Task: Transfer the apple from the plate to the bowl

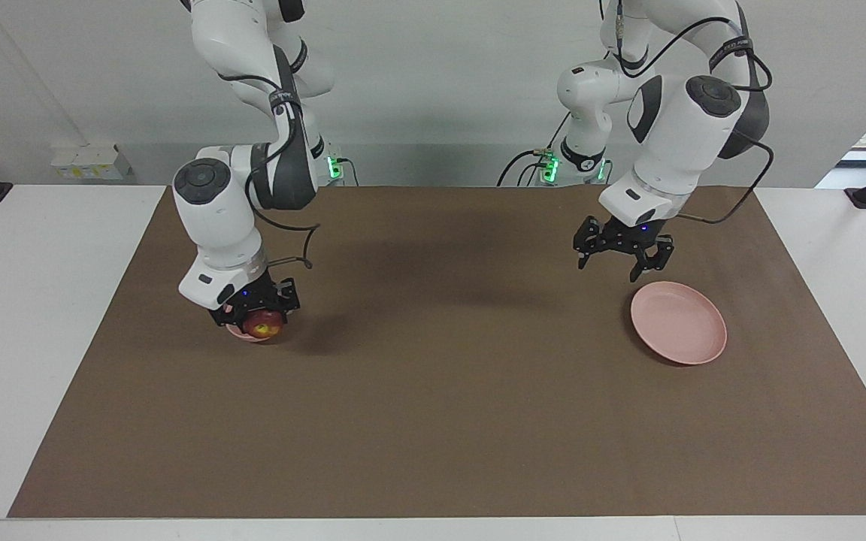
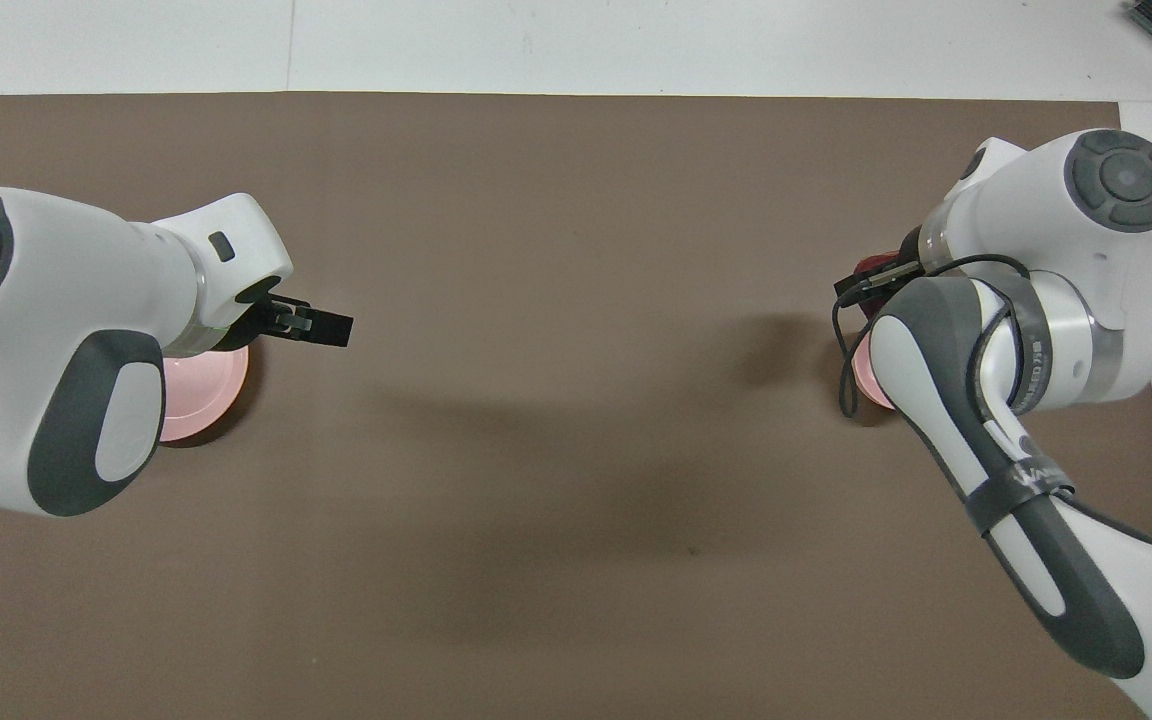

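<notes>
My right gripper (image 1: 258,315) points straight down and is shut on the dark red apple (image 1: 264,324), which shows a yellowish patch. It holds the apple right at the mouth of the small pink bowl (image 1: 240,333); only a sliver of the bowl's rim shows, and I cannot tell if the apple touches it. From overhead, the right arm hides nearly all of the apple (image 2: 876,266) and the bowl (image 2: 870,372). The pink plate (image 1: 678,323) lies bare toward the left arm's end. My left gripper (image 1: 623,257) hangs open above the mat beside the plate's edge nearer the mat's middle. Overhead, the left arm partly covers the plate (image 2: 208,388).
A brown mat (image 1: 448,406) covers most of the white table (image 1: 42,315). No other objects stand on the mat.
</notes>
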{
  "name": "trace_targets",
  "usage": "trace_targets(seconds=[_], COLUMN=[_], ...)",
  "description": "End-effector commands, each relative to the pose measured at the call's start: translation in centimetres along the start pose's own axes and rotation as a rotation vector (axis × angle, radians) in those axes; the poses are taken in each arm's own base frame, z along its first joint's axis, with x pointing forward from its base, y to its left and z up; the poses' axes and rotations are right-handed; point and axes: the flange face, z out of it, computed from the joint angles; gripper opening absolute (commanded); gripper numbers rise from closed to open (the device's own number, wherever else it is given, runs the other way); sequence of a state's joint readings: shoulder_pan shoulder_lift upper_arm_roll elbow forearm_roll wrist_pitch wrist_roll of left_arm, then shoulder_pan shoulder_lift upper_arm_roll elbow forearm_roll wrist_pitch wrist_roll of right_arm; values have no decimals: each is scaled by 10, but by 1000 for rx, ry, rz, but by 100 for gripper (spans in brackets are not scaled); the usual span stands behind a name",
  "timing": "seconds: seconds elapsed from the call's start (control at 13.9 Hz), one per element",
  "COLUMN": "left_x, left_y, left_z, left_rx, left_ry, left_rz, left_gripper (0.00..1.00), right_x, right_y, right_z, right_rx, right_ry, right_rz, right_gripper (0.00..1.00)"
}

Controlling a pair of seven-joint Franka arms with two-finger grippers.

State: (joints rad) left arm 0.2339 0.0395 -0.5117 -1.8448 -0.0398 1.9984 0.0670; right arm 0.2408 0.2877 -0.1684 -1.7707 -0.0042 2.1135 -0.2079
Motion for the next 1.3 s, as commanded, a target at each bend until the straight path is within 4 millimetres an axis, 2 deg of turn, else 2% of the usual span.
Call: trace_targets(seconds=[0.0, 0.14, 0.29, 0.36, 0.5, 0.65, 0.79, 0.86, 0.94, 1.22], left_x=[2, 2, 5, 7, 8, 6, 0, -7, -13, -25], left_y=[-6, -6, -9, -18, -48, -44, -39, -54, -54, -38], left_z=[-11, -15, -29, -46, -59, -75, -80, -106, -119, -139], left_rx=[73, 74, 74, 75, 67, 65, 79, 92, 80, 61], left_ry=[-34, -33, -29, -18, -24, -44, -85, -48, -26, -39], left_rz=[30, 30, 25, 9, -39, -34, -39, -70, -78, -69], left_gripper=[100, 100, 100, 100, 100, 100, 100, 100, 100, 100], right_x=[-1, -12, -24, -29, -41, -46, -52, -53, -53, -60], right_y=[8, 29, 30, 29, 21, 31, 38, 38, 37, 35], right_z=[5, 20, 28, 30, 41, 47, 52, 52, 52, 55], right_rx=[-20, -15, -6, -1, 10, 8, 16, 17, 18, 24], right_ry=[4, -22, -48, -61, -83, -80, -90, -94, -96, -104], right_rz=[-29, -13, -14, -18, -20, -25, -64, -64, -62, -61], right_gripper=[0, 0, 0, 0, 0, 0, 0, 0, 3, 10])
